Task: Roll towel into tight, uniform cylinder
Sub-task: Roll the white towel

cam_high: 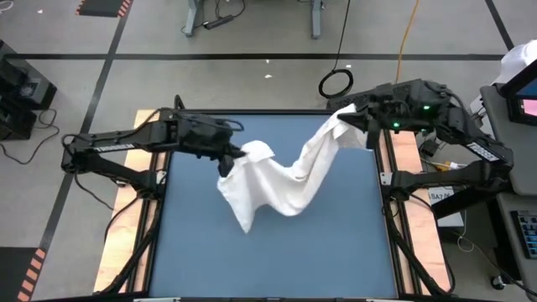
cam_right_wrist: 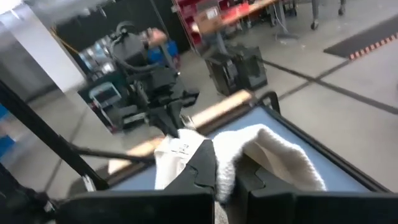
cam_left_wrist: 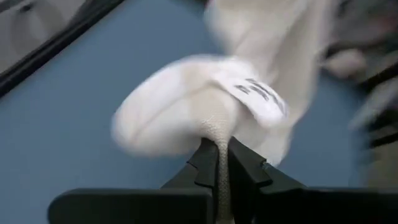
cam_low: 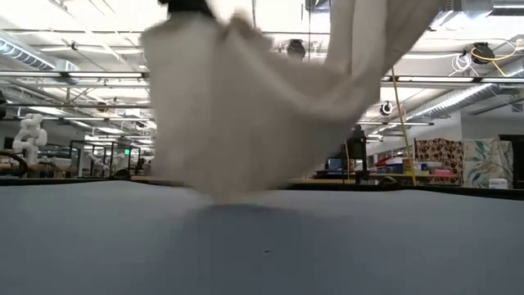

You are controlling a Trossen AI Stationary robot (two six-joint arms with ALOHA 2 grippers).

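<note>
The left gripper [cam_high: 233,156] is being held above the left-centre of the tabletop, its dark fingers [cam_left_wrist: 208,163] pressed together on a bunched edge of the white soft cloth towel [cam_high: 281,172]. In the left wrist view a fold of the cloth is being pinched directly between the two fingertips, and a small white label with dark print [cam_left_wrist: 261,94] is being shown on the fabric just beyond them.

The right gripper [cam_high: 352,120] is being held near the far right corner of the tabletop, its fingers [cam_right_wrist: 202,165] likewise closed on another edge of the towel, as is being shown in the right wrist view.

Between the two grippers the towel is being suspended as a sagging band, running diagonally from the far right down toward the middle. Below the left gripper a wider portion is being draped downward, and in the low view its lowest fold [cam_low: 233,184] is being seen at or just touching the blue flat tabletop [cam_high: 336,252]; contact cannot be told for certain. The towel is unrolled.
</note>
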